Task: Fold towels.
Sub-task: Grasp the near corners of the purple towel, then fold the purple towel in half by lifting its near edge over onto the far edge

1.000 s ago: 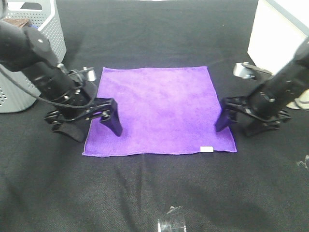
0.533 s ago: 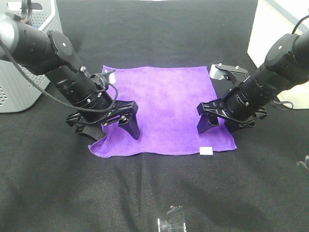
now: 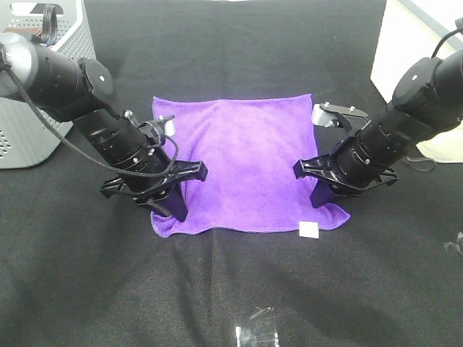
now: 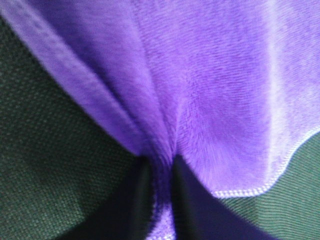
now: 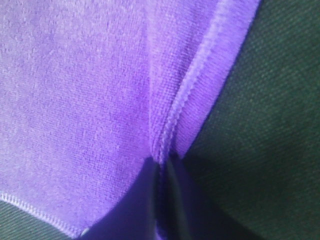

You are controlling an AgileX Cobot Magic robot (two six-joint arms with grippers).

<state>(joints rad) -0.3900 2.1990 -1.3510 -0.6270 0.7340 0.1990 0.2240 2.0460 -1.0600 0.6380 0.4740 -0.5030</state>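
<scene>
The purple microfibre towel (image 3: 239, 155) lies on the black table (image 3: 231, 289), right of the grey basket (image 3: 81, 36). The left gripper (image 4: 159, 167) and right gripper (image 5: 161, 165) are each clamped on a bunched fold, seemingly near its front corners.

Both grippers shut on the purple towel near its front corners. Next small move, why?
Probably raise both grippers slightly, together. The left gripper and right gripper each pinch a fold of the purple towel by its near edge, while the rest lies flat on the table; lifting frees that edge to carry toward the far one.
</scene>
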